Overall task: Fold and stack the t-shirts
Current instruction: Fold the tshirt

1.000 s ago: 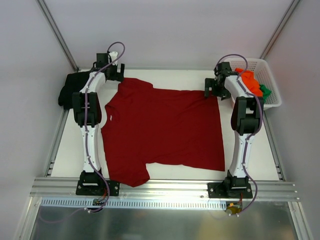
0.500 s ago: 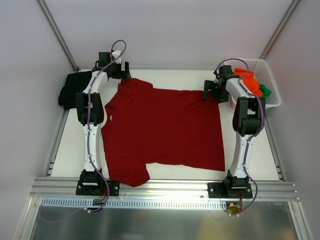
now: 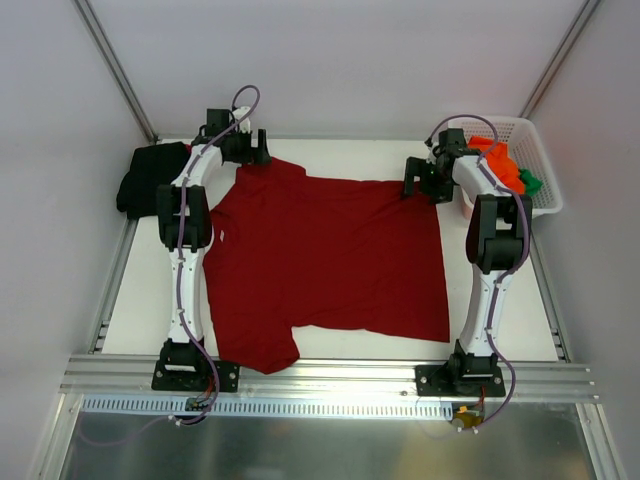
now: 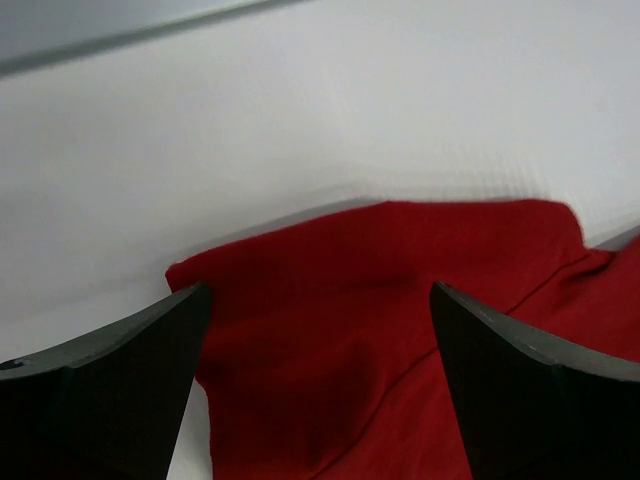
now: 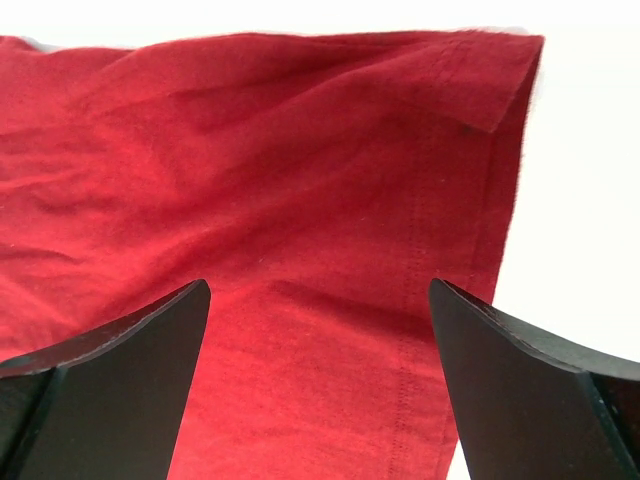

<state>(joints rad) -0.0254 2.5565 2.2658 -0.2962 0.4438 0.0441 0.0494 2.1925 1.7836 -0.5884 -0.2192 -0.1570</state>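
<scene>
A dark red t-shirt (image 3: 330,255) lies spread flat on the white table. My left gripper (image 3: 255,152) is open over the shirt's far left sleeve; the sleeve's edge (image 4: 340,300) shows between its wide-apart fingers. My right gripper (image 3: 418,180) is open over the shirt's far right hem corner (image 5: 330,200); the stitched hem runs between its fingers. Neither holds cloth. A black t-shirt (image 3: 148,175) lies folded at the far left. Orange (image 3: 500,165) and green (image 3: 531,182) shirts lie in the basket.
A white lattice basket (image 3: 528,140) stands at the far right corner of the table. Grey enclosure walls close in the back and sides. An aluminium rail (image 3: 330,375) runs along the near edge by the arm bases.
My left gripper has moved right from the far left corner to above the shirt's sleeve. My right gripper has shifted slightly left over the hem corner.
</scene>
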